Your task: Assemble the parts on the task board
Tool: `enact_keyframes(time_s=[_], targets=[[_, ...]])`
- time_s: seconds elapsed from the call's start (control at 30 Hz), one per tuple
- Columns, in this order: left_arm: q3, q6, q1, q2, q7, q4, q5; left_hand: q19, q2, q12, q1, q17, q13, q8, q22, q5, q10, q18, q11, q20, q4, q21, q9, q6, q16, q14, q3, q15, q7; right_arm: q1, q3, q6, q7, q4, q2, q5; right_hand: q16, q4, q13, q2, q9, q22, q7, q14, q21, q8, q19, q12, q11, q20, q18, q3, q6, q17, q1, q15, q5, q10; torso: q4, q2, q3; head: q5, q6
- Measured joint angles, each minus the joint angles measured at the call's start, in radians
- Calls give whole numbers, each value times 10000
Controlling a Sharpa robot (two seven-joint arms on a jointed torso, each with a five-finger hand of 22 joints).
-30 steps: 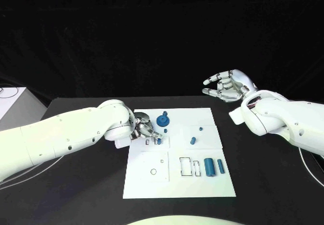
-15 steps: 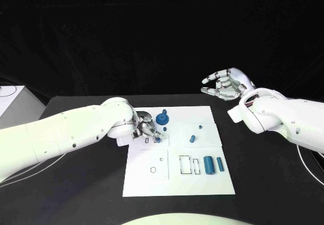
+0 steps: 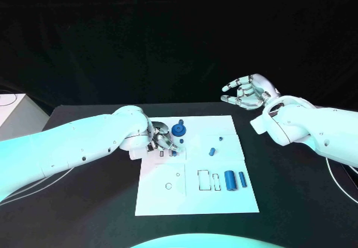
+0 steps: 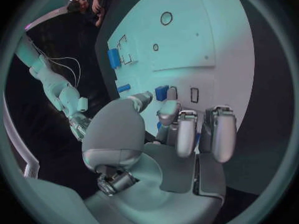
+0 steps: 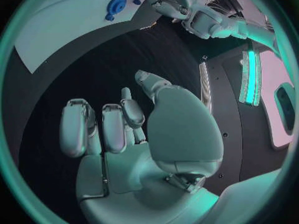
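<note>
Writing is not seen on the task board [image 3: 224, 201], which lies mid-table. Two blue cylinders [image 3: 230, 181] lie side by side near its right edge, long axes running away from the robot. A small blue part [image 4: 162, 92] is near the left hand's fingers on the board. The right hand [image 3: 246, 92] is raised off the board, fingers loosely apart, grasping nothing

Left hand [image 3: 161, 140] over the board; right hand [image 3: 246, 93] raised, fingers [image 5: 116, 126] curled.
</note>
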Motion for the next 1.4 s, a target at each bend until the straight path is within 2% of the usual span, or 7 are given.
enact_keyframes(time_s=[0.47,0.73,0.93,1.03,1.13,1.27,1.4], targets=[[1,116,4,38,-2,-93,39,-19,280,0,421,-1,65,634,-1,0,-90,0,-89,-92,-379,-14,445,22,0,-18,603,-91,-92,-12,-14,32,-122,-39,34,-22,0,0,-17,0,-2,-2,0,0,0,-1,1,0,0,0,0,0,0,-2,0,0,0,0,8,-5,11,-24,-76],[4,119,13,53,24,-122,272,-16,177,-143,764,-1,-132,1269,-1,-69,-232,2,-231,-237,-1229,-110,912,-273,0,-17,2191,-233,-268,-34,-28,86,-186,-73,71,-29,0,0,-17,0,-2,-3,0,0,0,-1,-4,0,0,-4,0,0,0,-2,0,0,0,0,8,-9,12,-19,-103],[0,84,13,-12,48,-92,521,-18,-97,-181,525,-1,-158,2146,-1,-4,-155,0,-417,-307,-853,-148,913,-410,0,3,2568,-326,-411,-45,-36,143,-231,-85,76,-36,0,0,-17,0,-3,-4,0,0,0,-1,-36,0,0,-36,0,1,0,-3,0,0,0,1,8,-9,11,-23,-103],[7,28,13,-77,66,-36,662,-15,-153,-181,316,-1,-119,2323,-1,55,-153,1,-420,-309,-758,-148,2386,-429,0,-19,2664,-377,-430,-50,-40,175,-254,-90,76,-41,0,-1,-16,0,-3,0,0,27,0,-1,-36,0,0,-36,0,1,0,-3,0,26,0,1,8,-9,10,-30,-100],[26,-60,13,-152,84,41,792,14,-255,-181,112,-1,-95,2438,-1,90,-103,1,-469,-345,-1268,-148,2611,-428,0,-19,3259,-377,-431,-54,-44,212,-277,-92,71,-45,0,36,-16,16,-3,4,0,37,0,-1,-36,0,26,-36,1,0,0,-3,-16,36,0,-26,8,-9,10,-42,-87],[48,-185,13,-256,104,146,953,-19,-343,-181,-55,-2,-89,2574,-1,352,-84,1,-487,-377,-1230,-148,2864,-426,0,-19,3299,-447,-432,-60,-49,261,-304,-96,66,-49,0,58,-17,42,-4,4,0,37,0,-1,-36,0,36,-36,0,1,1,-4,-42,36,-1,-36,9,-9,11,-44,-77],[57,-321,13,-365,121,267,1078,-5,-465,-181,-281,-2,-72,2698,-2,1121,-30,1,-541,-435,-1192,-148,3058,-422,0,-10,3345,-456,-434,-65,-55,304,-324,-97,59,-53,0,84,-16,40,-4,3,0,37,0,-1,-39,0,36,-33,0,-26,1,-4,-40,36,-1,-36,13,-10,16,-41,-74]])
